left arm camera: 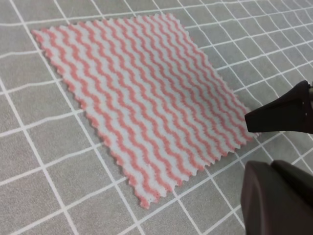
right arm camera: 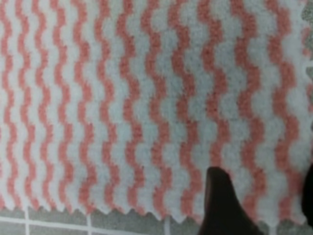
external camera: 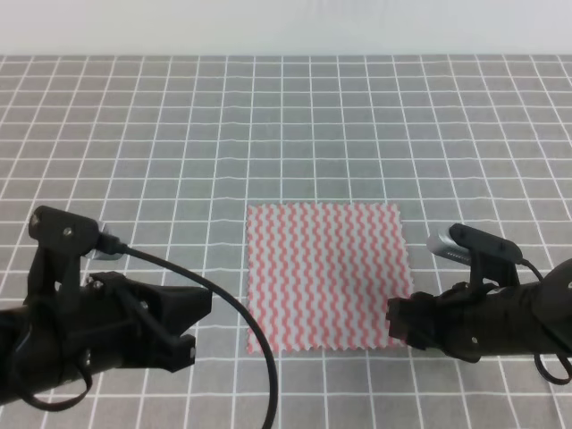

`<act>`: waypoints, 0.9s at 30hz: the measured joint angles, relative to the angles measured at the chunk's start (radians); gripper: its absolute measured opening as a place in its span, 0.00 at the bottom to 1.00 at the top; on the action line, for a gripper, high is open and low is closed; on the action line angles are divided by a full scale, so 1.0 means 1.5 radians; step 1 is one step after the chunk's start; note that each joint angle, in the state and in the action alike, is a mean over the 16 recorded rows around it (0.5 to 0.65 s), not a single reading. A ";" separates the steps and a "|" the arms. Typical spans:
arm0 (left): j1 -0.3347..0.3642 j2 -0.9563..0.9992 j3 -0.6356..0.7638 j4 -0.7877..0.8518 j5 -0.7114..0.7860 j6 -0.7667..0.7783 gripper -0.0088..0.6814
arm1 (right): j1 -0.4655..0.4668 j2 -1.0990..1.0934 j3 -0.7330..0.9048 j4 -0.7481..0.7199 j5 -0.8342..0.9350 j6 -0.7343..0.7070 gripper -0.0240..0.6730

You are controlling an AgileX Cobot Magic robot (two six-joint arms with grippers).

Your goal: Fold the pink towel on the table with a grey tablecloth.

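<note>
The pink towel (external camera: 326,277) lies flat and unfolded on the table with a grey tablecloth (external camera: 134,134), near its front middle. My left gripper (external camera: 201,322) hovers to the left of the towel's near-left corner, apart from it. In the left wrist view the towel (left arm camera: 142,93) spreads out ahead of the open left gripper (left arm camera: 252,147), whose two dark fingers (left arm camera: 283,115) hold nothing. My right gripper (external camera: 398,322) is at the towel's near-right corner. Close up, the towel (right arm camera: 146,98) fills the right wrist view, and the right gripper (right arm camera: 264,200) is open over its zigzag near edge.
Grey gridded cloth (left arm camera: 49,171) stretches all around the towel, with a pale wall (external camera: 286,27) along the far edge. A black cable (external camera: 241,322) loops from the left arm down toward the front edge.
</note>
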 joint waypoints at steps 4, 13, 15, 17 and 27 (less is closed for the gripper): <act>0.000 0.001 0.000 0.000 -0.002 0.003 0.01 | 0.000 0.002 -0.001 0.000 -0.001 -0.001 0.43; 0.000 0.001 0.000 0.000 -0.002 0.006 0.01 | -0.001 0.004 -0.001 -0.008 -0.002 -0.004 0.27; 0.000 0.001 0.000 0.000 -0.002 0.006 0.01 | -0.001 0.004 -0.001 -0.011 -0.002 -0.004 0.22; 0.000 0.001 0.000 0.000 -0.002 0.006 0.01 | -0.001 0.005 -0.001 -0.013 -0.003 -0.005 0.18; 0.000 0.000 0.000 0.000 0.000 0.008 0.01 | -0.001 0.003 0.000 -0.019 -0.003 -0.004 0.03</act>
